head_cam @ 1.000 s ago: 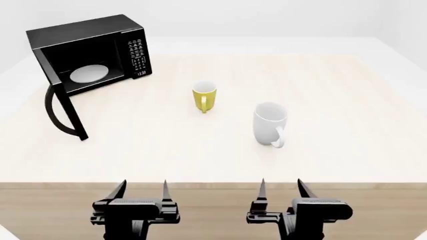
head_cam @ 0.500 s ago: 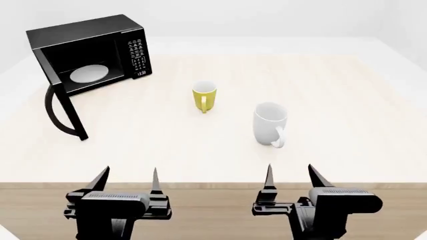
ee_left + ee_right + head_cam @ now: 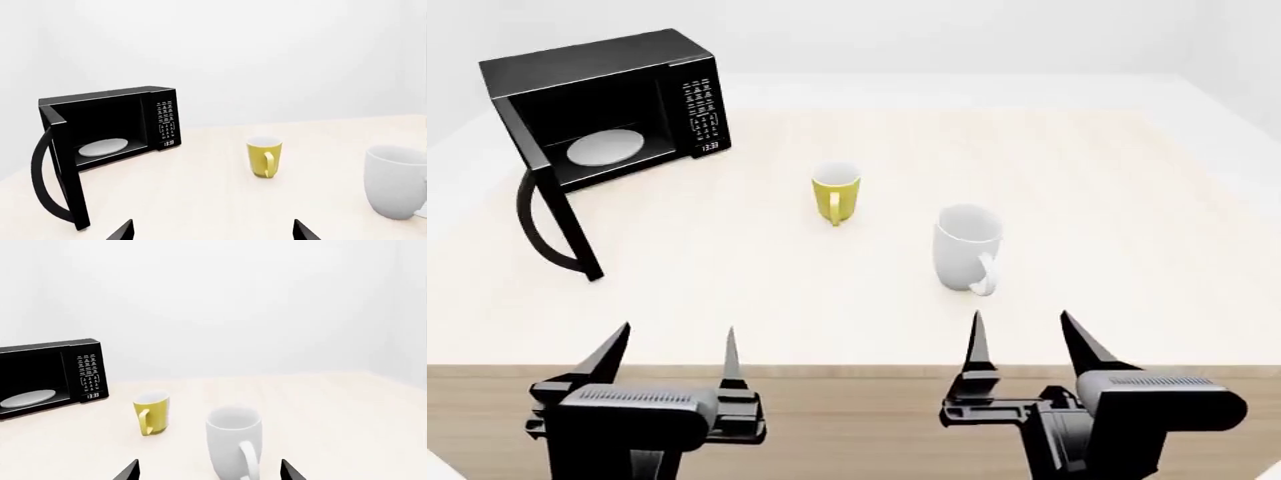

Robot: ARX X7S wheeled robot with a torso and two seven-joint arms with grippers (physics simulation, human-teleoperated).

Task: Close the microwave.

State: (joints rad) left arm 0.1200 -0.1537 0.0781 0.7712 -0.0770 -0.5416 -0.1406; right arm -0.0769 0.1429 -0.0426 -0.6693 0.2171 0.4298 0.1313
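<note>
The black microwave point(image 3: 627, 95) stands at the table's far left with its door point(image 3: 554, 215) swung wide open toward me, the curved handle on the door's outer side. A white round plate point(image 3: 605, 147) lies inside. It also shows in the left wrist view point(image 3: 107, 125) and partly in the right wrist view point(image 3: 50, 375). My left gripper point(image 3: 671, 352) is open and empty at the table's near edge, well short of the door. My right gripper point(image 3: 1028, 340) is open and empty at the near edge, in front of the white mug.
A yellow mug point(image 3: 837, 192) stands mid-table and a larger white mug point(image 3: 968, 247) to its right, nearer me. The pale table point(image 3: 1121, 200) stretches right and back; its wooden front edge point(image 3: 854, 372) lies just by the grippers.
Both grippers have risen and moved forward toward the table, and spread slightly apart sideways. The microwave, door and mugs have not moved.
</note>
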